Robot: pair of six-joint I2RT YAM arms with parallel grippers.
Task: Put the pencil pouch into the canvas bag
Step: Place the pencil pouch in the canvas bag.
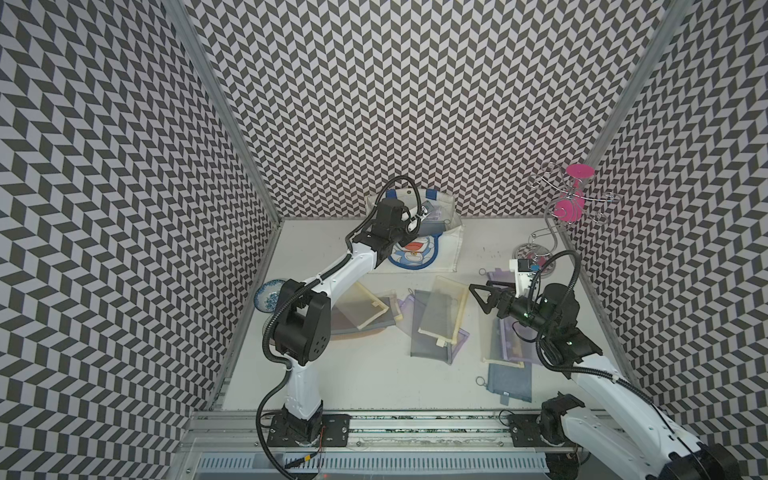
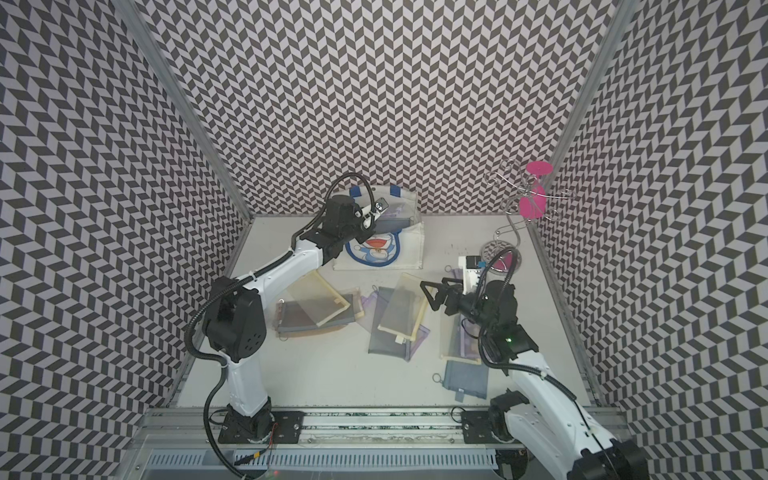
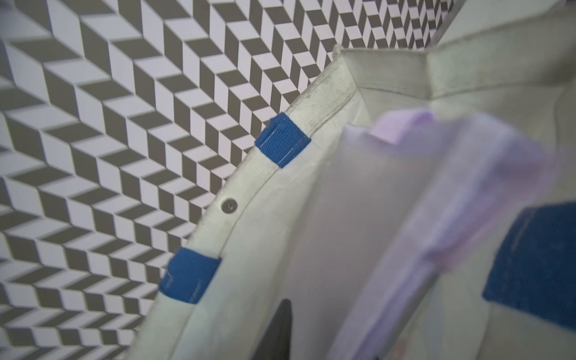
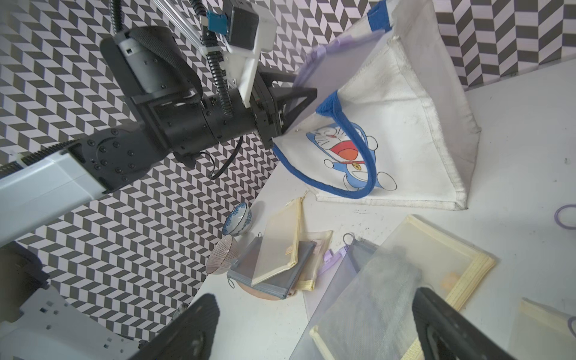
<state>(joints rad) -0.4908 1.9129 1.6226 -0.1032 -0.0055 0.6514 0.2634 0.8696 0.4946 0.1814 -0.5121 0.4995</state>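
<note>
The canvas bag (image 4: 405, 103) stands directly ahead of the left gripper (image 4: 304, 84), with its open mouth at the fingertips. The purple mesh pencil pouch (image 4: 339, 62) lies against those fingertips, angled into the bag mouth with its far end inside. Whether the jaws clamp it cannot be determined. The right gripper (image 1: 482, 297) is well apart from the bag, jaws spread wide and empty, above loose pouches (image 1: 436, 316).

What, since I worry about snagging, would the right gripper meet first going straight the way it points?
Probably the yellow-trimmed mesh pouch mid-table; the right gripper, open, angles down toward it, though depth is hard to judge.
</note>
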